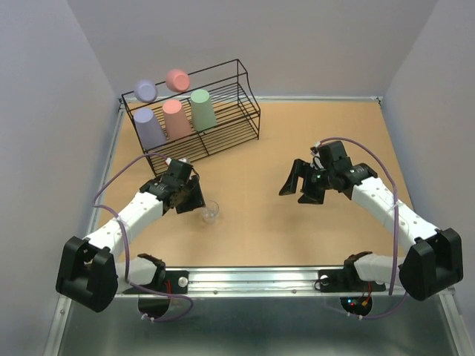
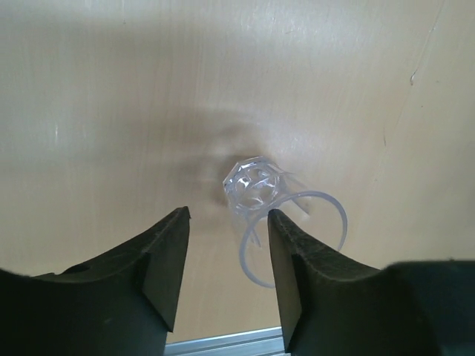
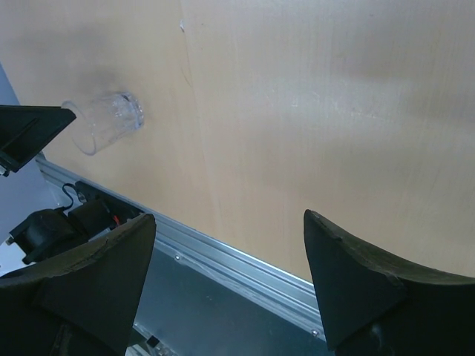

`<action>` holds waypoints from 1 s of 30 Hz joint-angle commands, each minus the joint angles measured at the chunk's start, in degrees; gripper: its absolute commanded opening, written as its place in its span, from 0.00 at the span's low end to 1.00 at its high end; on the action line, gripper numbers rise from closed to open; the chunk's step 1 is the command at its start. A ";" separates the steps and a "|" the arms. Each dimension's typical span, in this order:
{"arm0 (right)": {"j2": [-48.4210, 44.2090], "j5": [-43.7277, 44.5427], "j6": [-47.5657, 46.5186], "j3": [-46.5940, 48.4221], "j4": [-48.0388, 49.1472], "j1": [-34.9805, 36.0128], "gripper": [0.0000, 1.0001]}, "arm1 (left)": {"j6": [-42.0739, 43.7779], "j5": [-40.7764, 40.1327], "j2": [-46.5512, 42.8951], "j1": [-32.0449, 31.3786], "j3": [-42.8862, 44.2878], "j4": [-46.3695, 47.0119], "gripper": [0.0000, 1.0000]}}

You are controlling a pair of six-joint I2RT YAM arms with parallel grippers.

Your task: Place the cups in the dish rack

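The black wire dish rack [image 1: 225, 130] stands at the back left. It holds two lavender cups [image 1: 145, 90] [image 1: 149, 127], two pink cups [image 1: 177, 79] [image 1: 176, 119] and a green cup [image 1: 202, 109]. The small clear cup [image 1: 211, 213] stands upright on the table, mouth up. My left gripper [image 1: 194, 202] is open just left of it. In the left wrist view the clear cup [image 2: 256, 185] sits ahead of the gripper [image 2: 228, 215], its rim partly behind the right finger [image 2: 297, 267], not gripped. My right gripper [image 1: 299, 190] is open and empty; its wrist view [image 3: 228, 219] shows the clear cup [image 3: 107, 122] far left.
An aluminium rail [image 1: 252, 276] runs along the near table edge, also in the right wrist view [image 3: 223, 256]. Grey walls enclose the left, back and right sides. The wooden table [image 1: 312, 133] lies between the rack and my right arm.
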 commanded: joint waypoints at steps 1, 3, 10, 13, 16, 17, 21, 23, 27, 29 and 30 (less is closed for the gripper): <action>0.93 -0.73 -0.47 1.35 2.18 0.19 0.86 | 0.73 0.22 2.49 -0.71 -1.02 3.27 0.50; 1.37 -0.64 -0.38 1.44 2.18 0.19 0.86 | 0.99 0.48 3.45 -0.89 -1.02 3.62 0.41; 1.63 -0.29 -0.03 1.61 2.09 0.19 0.86 | 1.35 1.18 3.81 -1.68 -0.85 3.97 0.00; 1.46 -0.11 0.32 1.53 2.18 0.19 0.85 | 1.52 1.54 3.02 -1.77 -0.06 3.01 0.00; 1.54 -0.99 1.20 1.96 2.27 0.10 0.85 | 1.70 2.24 1.36 -1.68 1.35 2.57 0.00; 1.55 -1.34 1.37 2.40 2.36 0.19 0.86 | 1.87 3.63 1.00 -1.68 2.40 3.00 0.00; 0.32 -2.04 2.86 2.49 5.59 0.19 1.00 | 1.79 7.76 -0.23 -1.77 6.27 5.46 0.00; -0.30 -2.13 4.18 1.97 7.79 0.19 1.00 | 1.96 8.65 -0.58 -1.77 8.89 6.43 0.00; -2.66 -2.57 15.73 1.97 14.89 0.19 1.00 | 3.01 10.67 -1.81 -1.77 11.63 10.63 0.00; -4.60 -2.66 23.21 0.04 20.00 0.19 1.00 | 3.54 12.68 -3.30 -1.77 11.46 16.41 0.00; -7.04 -1.18 25.78 -2.06 25.42 0.10 1.00 | 3.37 13.40 -4.53 -1.77 11.11 18.89 0.00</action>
